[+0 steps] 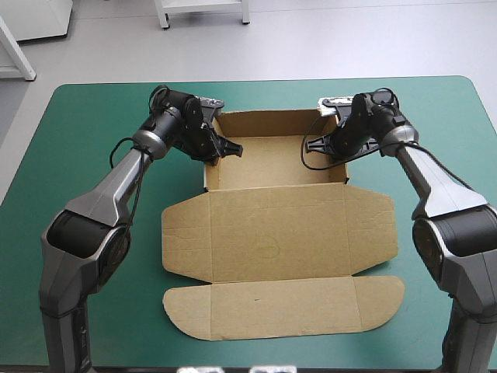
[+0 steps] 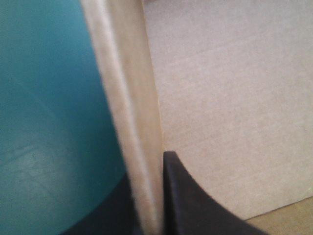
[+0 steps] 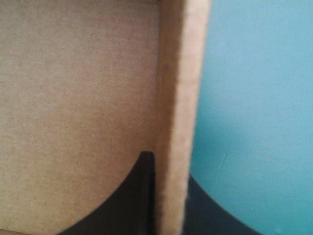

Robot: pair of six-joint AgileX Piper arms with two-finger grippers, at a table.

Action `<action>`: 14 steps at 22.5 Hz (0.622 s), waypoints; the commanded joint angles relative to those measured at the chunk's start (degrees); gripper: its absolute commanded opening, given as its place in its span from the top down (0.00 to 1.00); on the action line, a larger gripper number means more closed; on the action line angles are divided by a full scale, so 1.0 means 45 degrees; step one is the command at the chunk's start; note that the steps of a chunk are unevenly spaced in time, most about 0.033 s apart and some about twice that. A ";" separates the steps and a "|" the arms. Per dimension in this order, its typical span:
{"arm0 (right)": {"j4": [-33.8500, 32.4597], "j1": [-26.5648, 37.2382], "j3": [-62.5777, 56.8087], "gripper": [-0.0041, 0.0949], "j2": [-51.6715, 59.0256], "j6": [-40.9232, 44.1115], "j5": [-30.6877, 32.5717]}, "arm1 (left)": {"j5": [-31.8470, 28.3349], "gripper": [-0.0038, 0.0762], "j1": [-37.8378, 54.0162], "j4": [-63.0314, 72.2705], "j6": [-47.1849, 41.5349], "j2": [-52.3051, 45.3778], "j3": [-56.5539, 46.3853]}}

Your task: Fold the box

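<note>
The brown box point(image 1: 276, 233) is being held mid-cover on the teal-green cover point(image 1: 93, 155), with its tray toward the cover's far edge and its lid flat toward the near edge. The left wall point(image 2: 132, 98) is being pinched, fingers nearly closed, by the left gripper point(image 1: 225, 149), and the right wall point(image 3: 181, 98) by the right gripper point(image 1: 317, 144). The walls are probably being pressed firm. Next, a clean release is called for.
</note>
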State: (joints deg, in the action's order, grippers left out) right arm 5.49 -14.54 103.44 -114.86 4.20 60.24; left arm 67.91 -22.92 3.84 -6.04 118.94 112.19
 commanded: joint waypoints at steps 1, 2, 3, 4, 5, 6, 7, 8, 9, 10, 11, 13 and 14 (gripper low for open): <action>0.0231 -0.0103 0.0380 0.95 0.0444 -0.0573 -0.0004 | -0.0707 0.96 -0.0138 0.0531 0.0585 -0.0382 0.0434; 0.0231 -0.0103 0.0380 0.95 0.0388 -0.0573 0.0063 | -0.0707 0.96 -0.0138 0.0555 0.0585 -0.0266 0.0434; 0.0212 -0.0103 0.0380 0.95 0.0332 -0.0573 0.0069 | -0.0707 0.96 -0.0138 0.0555 0.0585 -0.0169 0.0434; 0.0175 -0.0103 0.0380 0.96 0.0238 -0.0573 0.0069 | -0.0707 0.96 -0.0138 0.0555 0.0585 -0.0016 0.0412; 0.0105 -0.0103 0.0380 0.95 0.0207 -0.0573 0.0042 | -0.0769 0.96 -0.0138 0.0555 0.0585 0.0086 0.0412; 0.0027 -0.0103 0.0380 0.95 0.0151 -0.0573 0.0001 | -0.0850 0.96 -0.0138 0.0555 0.0585 0.0117 0.0412; -0.0002 -0.0103 0.0380 0.95 0.0146 -0.0573 0.0001 | -0.0882 0.96 -0.0138 0.0555 0.0585 0.0172 0.0412; -0.0019 -0.0103 0.0380 0.95 0.0097 -0.0573 0.0001 | -0.0935 0.96 -0.0138 0.0555 0.0585 0.0205 0.0412; -0.0032 -0.0103 0.0380 0.95 0.0097 -0.0573 -0.0063 | -0.0935 0.96 -0.0138 0.0555 0.0585 0.0214 0.0412; -0.0136 -0.0103 0.0380 0.94 0.0097 -0.0573 -0.0104 | -0.0935 0.96 -0.0138 0.0555 0.0648 0.0214 0.0412; -0.0236 -0.0103 0.0380 0.92 0.0097 -0.0573 -0.0139 | -0.0935 0.94 -0.0138 0.0555 0.0820 0.0214 0.0412; -0.0494 -0.0103 0.0380 0.79 0.0120 -0.0573 -0.0141 | -0.0912 0.77 -0.0138 0.0590 0.0896 0.0214 0.0412; -0.0489 -0.0103 0.0380 0.71 0.0143 -0.0573 -0.0112 | -0.0850 0.60 -0.0138 0.0651 0.0896 0.0214 0.0412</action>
State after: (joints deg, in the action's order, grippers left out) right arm 3.74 -14.72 103.62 -116.79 3.18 60.68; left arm 66.67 -22.92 4.49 -3.93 122.15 112.84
